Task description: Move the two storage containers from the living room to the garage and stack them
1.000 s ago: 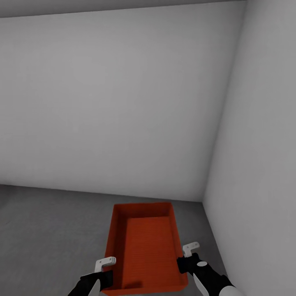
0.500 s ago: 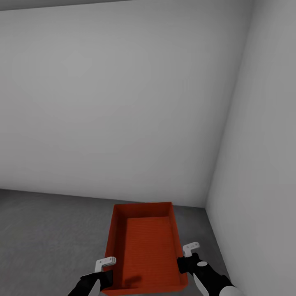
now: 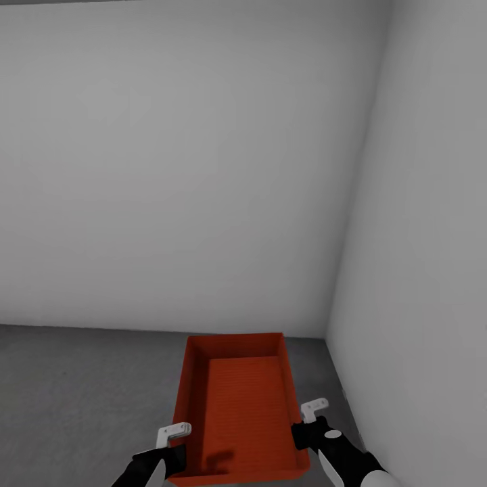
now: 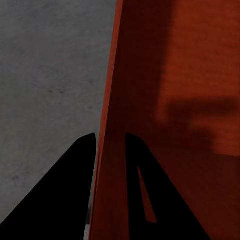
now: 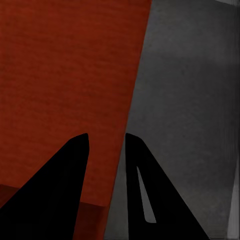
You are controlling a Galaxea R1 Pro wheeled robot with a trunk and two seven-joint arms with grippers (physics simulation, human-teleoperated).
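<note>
Both arms carry one storage container [image 3: 238, 406] level above the floor [image 3: 74, 385] near the garage's wall corner, left gripper [image 4: 110, 142] and right gripper [image 5: 106, 142] each pinching a long wall, ready for setting down.

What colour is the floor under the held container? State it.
Dark grey, speckled concrete floor, clearest in the head view beside the red-orange container.

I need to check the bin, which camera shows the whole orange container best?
The head view: the container shows whole, rim and floor, between both grippers. The wrist views show one wall each, pinched between dark fingers.
</note>
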